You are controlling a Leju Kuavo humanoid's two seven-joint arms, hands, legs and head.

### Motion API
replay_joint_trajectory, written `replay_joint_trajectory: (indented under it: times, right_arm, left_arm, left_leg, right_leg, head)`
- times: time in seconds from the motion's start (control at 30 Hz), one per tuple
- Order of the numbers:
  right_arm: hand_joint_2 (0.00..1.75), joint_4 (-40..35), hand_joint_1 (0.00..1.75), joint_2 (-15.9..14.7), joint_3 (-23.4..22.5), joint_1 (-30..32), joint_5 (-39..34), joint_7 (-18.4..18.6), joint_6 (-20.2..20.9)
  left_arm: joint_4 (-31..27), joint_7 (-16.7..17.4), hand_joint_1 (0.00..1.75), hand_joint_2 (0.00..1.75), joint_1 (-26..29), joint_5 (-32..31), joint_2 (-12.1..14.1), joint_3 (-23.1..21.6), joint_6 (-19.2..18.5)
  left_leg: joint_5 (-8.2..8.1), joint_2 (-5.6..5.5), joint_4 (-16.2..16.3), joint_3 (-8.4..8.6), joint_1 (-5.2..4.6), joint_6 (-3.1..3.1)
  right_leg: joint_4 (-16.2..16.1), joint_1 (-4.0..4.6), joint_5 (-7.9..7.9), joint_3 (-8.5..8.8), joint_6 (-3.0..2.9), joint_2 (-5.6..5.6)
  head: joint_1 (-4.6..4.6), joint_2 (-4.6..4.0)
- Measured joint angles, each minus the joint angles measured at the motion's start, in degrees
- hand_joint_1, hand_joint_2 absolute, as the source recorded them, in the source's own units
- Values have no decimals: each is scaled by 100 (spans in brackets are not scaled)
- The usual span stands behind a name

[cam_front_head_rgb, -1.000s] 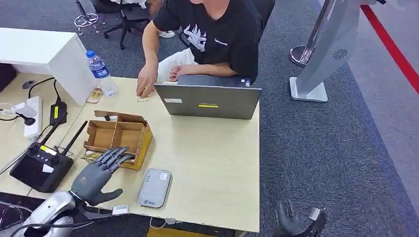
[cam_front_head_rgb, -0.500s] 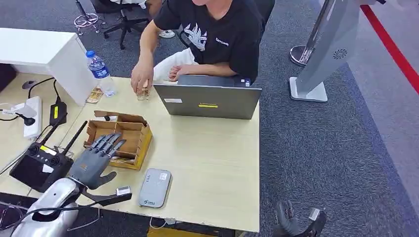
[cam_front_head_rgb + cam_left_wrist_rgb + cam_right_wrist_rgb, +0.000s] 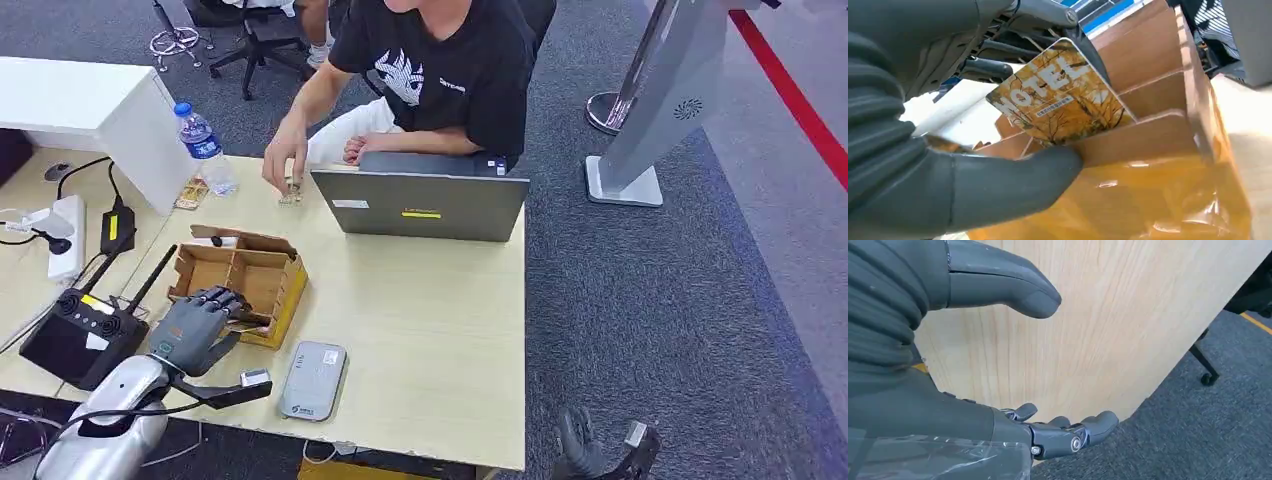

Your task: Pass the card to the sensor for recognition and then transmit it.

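An orange card (image 3: 1060, 100) printed with big white letters stands tilted in a compartment of the open cardboard box (image 3: 288, 288). My left hand (image 3: 195, 325) reaches into the box's near side with its fingers curled down. In the left wrist view the thumb (image 3: 1013, 180) presses the card's lower edge and dark fingers lie behind it, so the hand pinches the card. The grey flat sensor (image 3: 313, 381) lies on the table just right of that hand. My right hand (image 3: 585, 450) hangs beside the table's side panel (image 3: 1088, 315), its fingers apart and holding nothing.
A person in a black shirt (image 3: 450, 70) sits behind a grey laptop (image 3: 420, 203), one hand holding a small thing by its left corner. A water bottle (image 3: 205, 147), a black remote controller (image 3: 85, 335) and a power strip (image 3: 65, 235) stand to the left.
My left hand's fingers, stretched out over the box before, have curled down into it around the card. The person's hand has lifted off the table by the laptop.
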Motion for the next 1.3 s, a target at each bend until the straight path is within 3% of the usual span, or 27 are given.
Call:
replay_joint_trajectory:
  times: [0.73,0.97,1.1,1.3]
  right_arm:
    - [175,7,0,0,4,22,-65,-24,0]
    - [175,9,0,0,50,18,-52,-13,-35]
    - [175,24,0,15,127,-14,-22,2,-57]
    - [175,39,0,57,160,-23,-15,4,-77]
  left_arm:
    - [-429,-39,175,175,-586,-50,-164,46,131]
    - [-446,345,175,175,-1408,-334,-301,37,44]
    - [-71,610,175,175,-2044,-411,-492,37,81]
    - [269,671,175,175,-2388,-409,-673,39,254]
  left_leg:
    - [0,0,2,0,0,0]
    - [7,-2,3,-1,0,-2]
    - [14,-2,3,-3,0,0]
    - [14,-1,3,-3,0,-1]
  right_leg:
    - [0,0,1,-3,-1,1]
    - [0,0,11,-3,2,-1]
    - [0,0,18,-2,1,-1]
    - [1,0,18,-3,0,1]
  head:
    - [0,0]
    - [-2,0]
    - [0,0]
    - [-2,0]
